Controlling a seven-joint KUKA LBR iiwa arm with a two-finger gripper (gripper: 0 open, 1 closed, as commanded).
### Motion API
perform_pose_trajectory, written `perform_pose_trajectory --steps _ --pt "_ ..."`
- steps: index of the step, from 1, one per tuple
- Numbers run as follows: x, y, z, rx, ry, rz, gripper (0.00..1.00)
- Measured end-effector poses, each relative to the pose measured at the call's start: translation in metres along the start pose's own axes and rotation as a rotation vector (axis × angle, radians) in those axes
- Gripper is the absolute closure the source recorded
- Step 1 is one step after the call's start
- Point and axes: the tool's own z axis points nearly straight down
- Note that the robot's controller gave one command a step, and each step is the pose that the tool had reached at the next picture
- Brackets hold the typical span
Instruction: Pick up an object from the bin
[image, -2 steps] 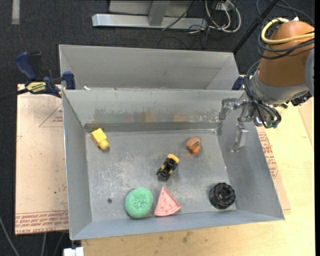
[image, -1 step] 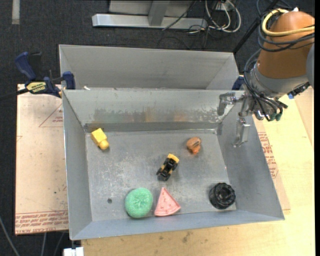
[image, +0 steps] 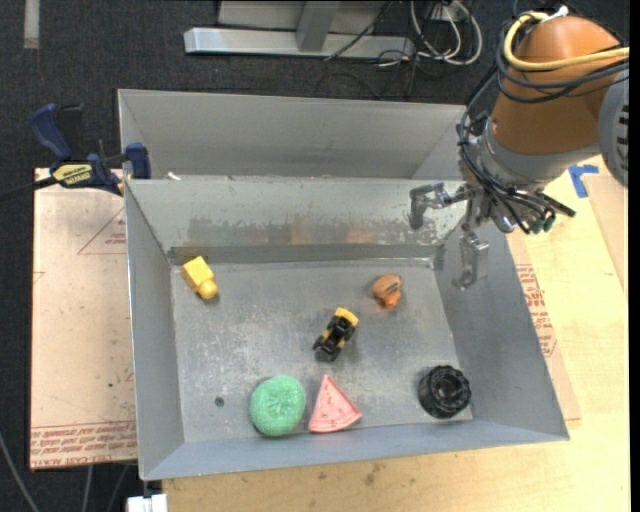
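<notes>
My gripper (image: 445, 234) hangs high over the bin's back right corner. It is open, its two metal fingers spread apart with nothing between them. The nearest loose thing is a small orange piece (image: 387, 290) on the bin floor, below and to the left of the fingers and apart from them. A yellow and black toy vehicle (image: 337, 333) lies further left, near the middle of the floor. A black round ribbed thing (image: 444, 390) sits in the front right corner, well below the gripper in the view.
Along the front wall lie a pink wedge (image: 332, 407) and, beside it, a green round thing (image: 277, 405). A yellow block (image: 200, 277) rests near the back left. The arm with its orange dome comes in from the upper right.
</notes>
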Motion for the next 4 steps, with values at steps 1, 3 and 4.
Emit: perform_pose_trajectory --steps 1,3,4 --pt "0.005 0.032 0.051 -0.005 0.009 0.147 0.00" --pt "-0.010 0.087 0.113 -0.005 0.009 0.024 0.00" --pt "0.027 0.109 0.163 -0.006 0.007 0.077 0.00"
